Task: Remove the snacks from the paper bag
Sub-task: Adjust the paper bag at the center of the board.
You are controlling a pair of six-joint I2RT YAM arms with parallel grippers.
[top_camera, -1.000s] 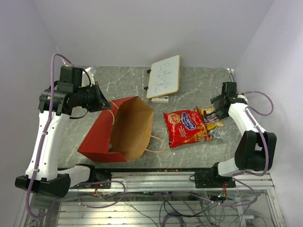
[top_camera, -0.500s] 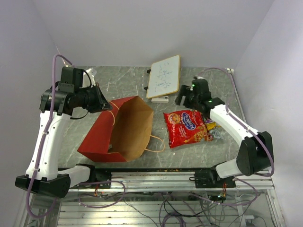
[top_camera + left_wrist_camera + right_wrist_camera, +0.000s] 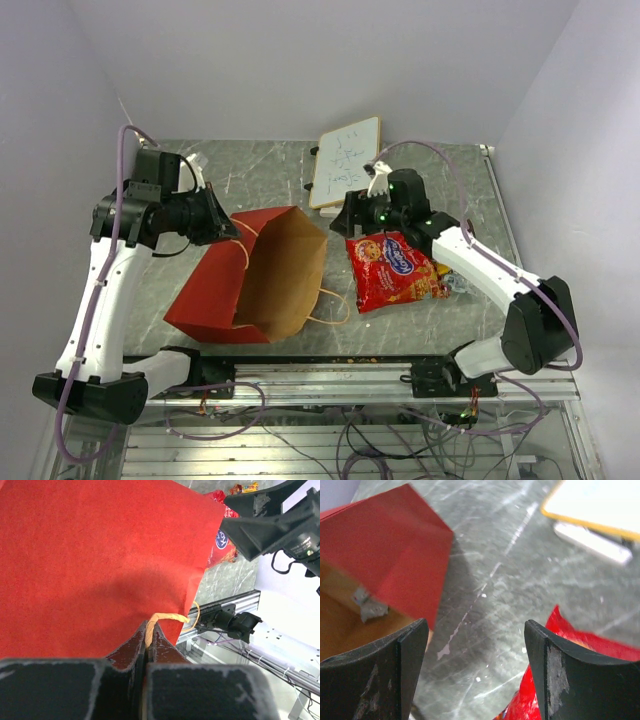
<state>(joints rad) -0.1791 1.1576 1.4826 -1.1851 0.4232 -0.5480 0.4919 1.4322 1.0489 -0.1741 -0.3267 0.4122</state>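
Now right gripper (image 3: 475, 629) gapes empty, red-sided brown paper bag (image 3: 283, 262) opening at its nine o'clock; left gripper (image 3: 148, 632) pinches the twisted handle (image 3: 168, 617).

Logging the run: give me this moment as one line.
left gripper: shut on handle of paper bag | right gripper: open, empty, between bag mouth and cookie packet | cookie packet: out, on table

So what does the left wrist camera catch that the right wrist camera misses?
Only the left wrist: the left claw pinched shut on the paper bag's twisted handle. Only the right wrist: the bag's brown inside and the whiteboard edge. Both: the right claw standing open, the bag's red outside and the red cookie packet.
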